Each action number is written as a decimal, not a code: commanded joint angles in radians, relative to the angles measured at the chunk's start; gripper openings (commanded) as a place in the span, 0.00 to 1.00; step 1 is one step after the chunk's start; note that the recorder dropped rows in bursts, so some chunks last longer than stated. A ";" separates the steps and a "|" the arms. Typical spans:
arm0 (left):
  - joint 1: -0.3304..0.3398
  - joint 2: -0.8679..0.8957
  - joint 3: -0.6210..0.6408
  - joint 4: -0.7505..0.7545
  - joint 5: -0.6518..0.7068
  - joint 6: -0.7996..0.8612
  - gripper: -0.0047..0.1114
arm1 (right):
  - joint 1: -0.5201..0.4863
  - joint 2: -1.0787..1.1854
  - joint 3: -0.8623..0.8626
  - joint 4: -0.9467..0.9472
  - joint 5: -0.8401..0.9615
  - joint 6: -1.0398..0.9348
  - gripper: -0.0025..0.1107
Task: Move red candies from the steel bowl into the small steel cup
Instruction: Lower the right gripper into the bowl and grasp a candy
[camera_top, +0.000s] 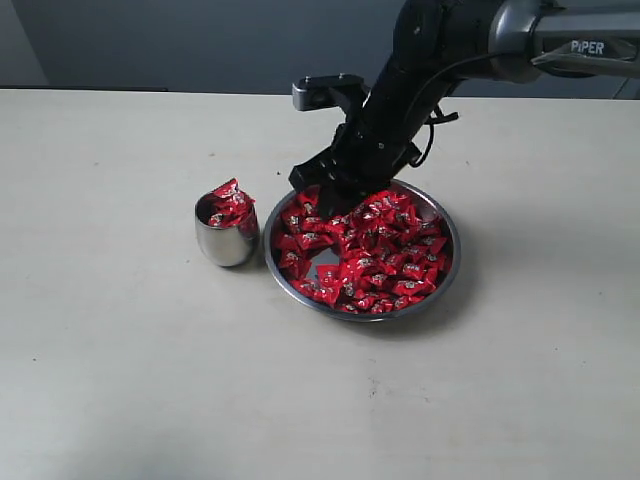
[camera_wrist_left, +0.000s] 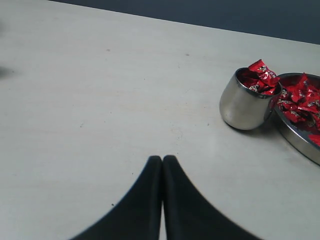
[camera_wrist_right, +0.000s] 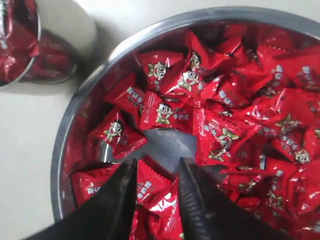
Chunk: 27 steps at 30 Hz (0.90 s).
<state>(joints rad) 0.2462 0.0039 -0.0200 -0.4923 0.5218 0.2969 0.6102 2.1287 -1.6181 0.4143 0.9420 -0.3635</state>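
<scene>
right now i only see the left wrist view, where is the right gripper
Observer: The right gripper is low over the steel bowl, in the half nearer the small steel cup.
Operator: open or shut
Observer: Open. Its fingers stand apart, with one red candy lying between them.
Operator: how full is the bowl
Observer: Red candies cover nearly all of it. There is one bare patch just ahead of the gripper.
</scene>
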 joint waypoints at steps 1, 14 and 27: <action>0.002 -0.004 0.002 -0.001 -0.002 -0.002 0.04 | -0.002 0.044 0.005 0.049 -0.037 -0.002 0.32; 0.002 -0.004 0.002 -0.001 -0.004 -0.002 0.04 | 0.008 0.147 -0.078 0.057 -0.038 -0.002 0.38; 0.002 -0.004 0.002 -0.001 -0.007 -0.002 0.04 | 0.008 0.194 -0.083 0.046 -0.123 0.024 0.06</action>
<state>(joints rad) 0.2462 0.0039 -0.0200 -0.4923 0.5218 0.2969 0.6186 2.3245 -1.6965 0.4725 0.8351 -0.3403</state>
